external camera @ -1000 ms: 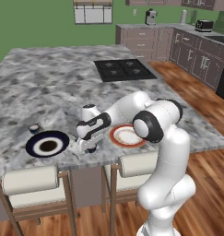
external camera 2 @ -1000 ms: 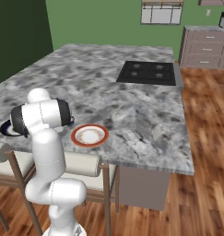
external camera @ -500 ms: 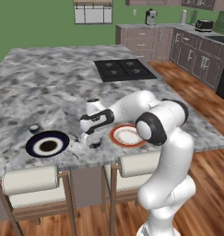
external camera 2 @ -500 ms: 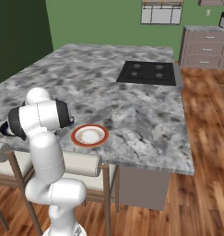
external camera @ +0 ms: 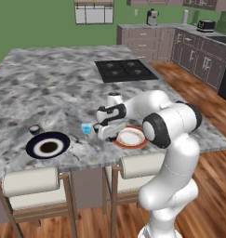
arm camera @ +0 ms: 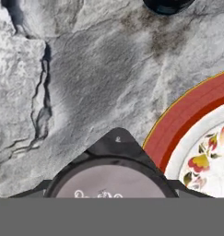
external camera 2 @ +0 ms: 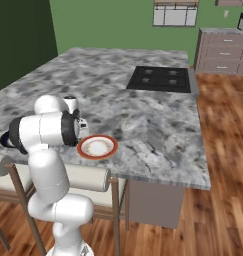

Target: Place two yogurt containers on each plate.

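Note:
My gripper is shut on a round dark yogurt container with a pale lid, held low over the counter. It hangs just left of the white plate with the orange-red rim, whose rim lies close to the right in the hand view. The light-blue squarish tub stands on the counter left of the gripper. Another dark cup sits at the top edge of the hand view. A further dark cup stands beside the navy plate near the counter's front left.
The grey marble island has a black cooktop at its far right. Two stools stand under the front edge. The orange-rimmed plate lies near the front edge in the right base view. Cabinets line the back wall.
The gripper has carried the dark cup rightward, from midway between the two plates to the left edge of the orange-rimmed plate. The jaws have kept the same width.

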